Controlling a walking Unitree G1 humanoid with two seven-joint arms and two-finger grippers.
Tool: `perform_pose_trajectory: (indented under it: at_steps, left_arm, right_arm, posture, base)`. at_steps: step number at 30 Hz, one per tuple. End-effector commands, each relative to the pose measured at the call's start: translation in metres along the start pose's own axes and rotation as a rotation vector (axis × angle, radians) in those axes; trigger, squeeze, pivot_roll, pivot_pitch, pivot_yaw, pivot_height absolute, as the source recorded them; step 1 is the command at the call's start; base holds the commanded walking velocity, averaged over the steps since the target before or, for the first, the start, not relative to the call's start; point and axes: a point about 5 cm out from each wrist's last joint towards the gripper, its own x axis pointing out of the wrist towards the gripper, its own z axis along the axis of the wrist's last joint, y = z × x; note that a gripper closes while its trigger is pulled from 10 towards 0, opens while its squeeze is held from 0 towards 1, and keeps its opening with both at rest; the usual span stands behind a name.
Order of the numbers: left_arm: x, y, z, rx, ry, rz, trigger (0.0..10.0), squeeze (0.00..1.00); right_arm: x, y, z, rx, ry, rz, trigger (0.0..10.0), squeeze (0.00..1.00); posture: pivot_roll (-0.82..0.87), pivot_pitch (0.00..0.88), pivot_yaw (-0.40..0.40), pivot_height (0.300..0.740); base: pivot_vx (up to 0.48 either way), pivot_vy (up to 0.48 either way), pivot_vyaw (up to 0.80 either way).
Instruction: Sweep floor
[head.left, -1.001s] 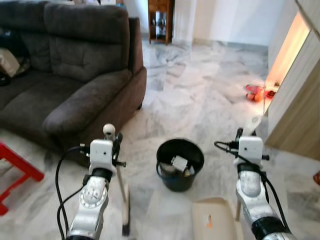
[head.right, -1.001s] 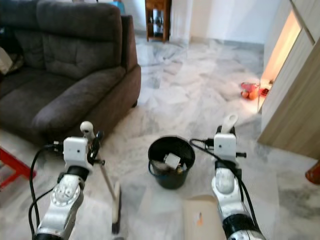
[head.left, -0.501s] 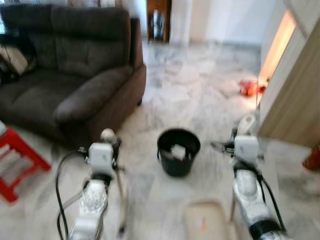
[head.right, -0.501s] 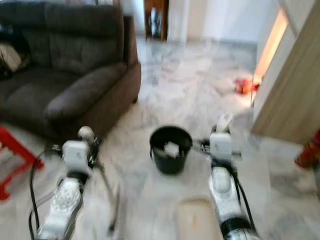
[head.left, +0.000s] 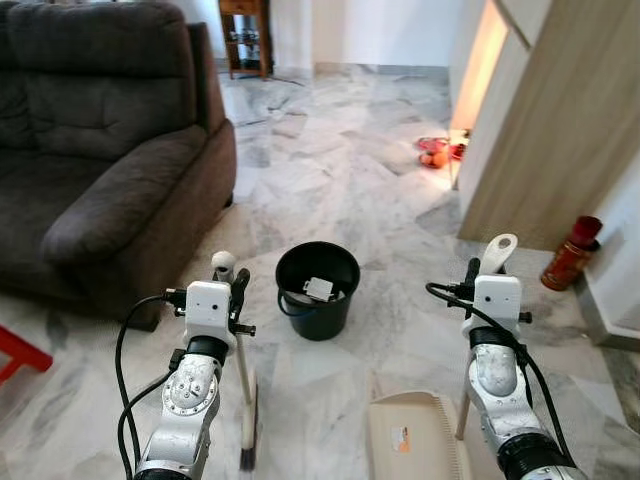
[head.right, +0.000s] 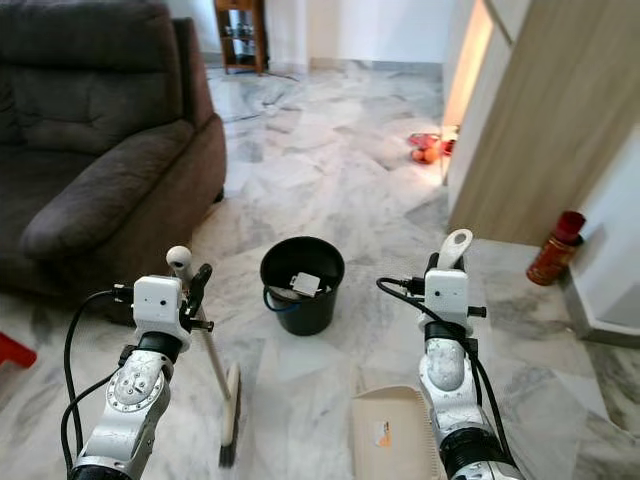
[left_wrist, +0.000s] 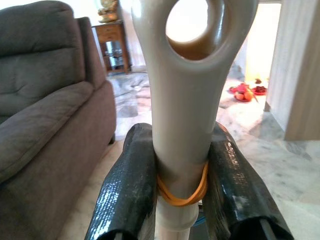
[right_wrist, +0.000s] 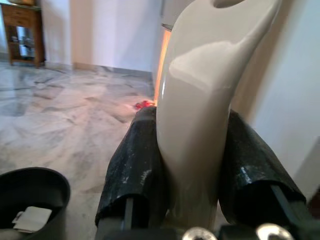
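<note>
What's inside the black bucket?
The bucket holds a small white boxy piece of trash near the top, with a few darker scraps beside it. Whatever lies beneath them, down at the bottom, is hidden.

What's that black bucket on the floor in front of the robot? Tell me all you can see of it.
The black bucket is a round, open-topped pail, plastic by the look of it, standing upright on the marble floor between the two arms and a little ahead of them. A thin handle hangs down along its near left side. Inside lie bits of rubbish, among them a flat-sided white piece. Neither hand touches it; the sofa stands apart on its left.
</note>
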Motion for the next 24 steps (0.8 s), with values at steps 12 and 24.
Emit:
perform_pose_trajectory:
  at_steps: [12, 24]
  left_arm:
    - [0.005, 0.0019, 0.003, 0.027, -0.008, 0.012, 10.0, 0.0]
    - [0.0056, -0.001, 0.0016, 0.049, -0.004, -0.011, 10.0, 0.0]
  right_arm:
    - [0.0057, 0.005, 0.0088, 0.014, -0.034, 0.014, 10.0, 0.0]
    - [0.0052, 0.0092, 0.0097, 0.02, -0.036, 0.027, 10.0, 0.0]
  posture:
    - [0.13, 0.0, 0.01, 0.74]
    - [0.12, 0.0, 0.011, 0.74]
  base:
    - [0.0, -0.114, -0.8]
    - [0.0, -0.068, -0.8]
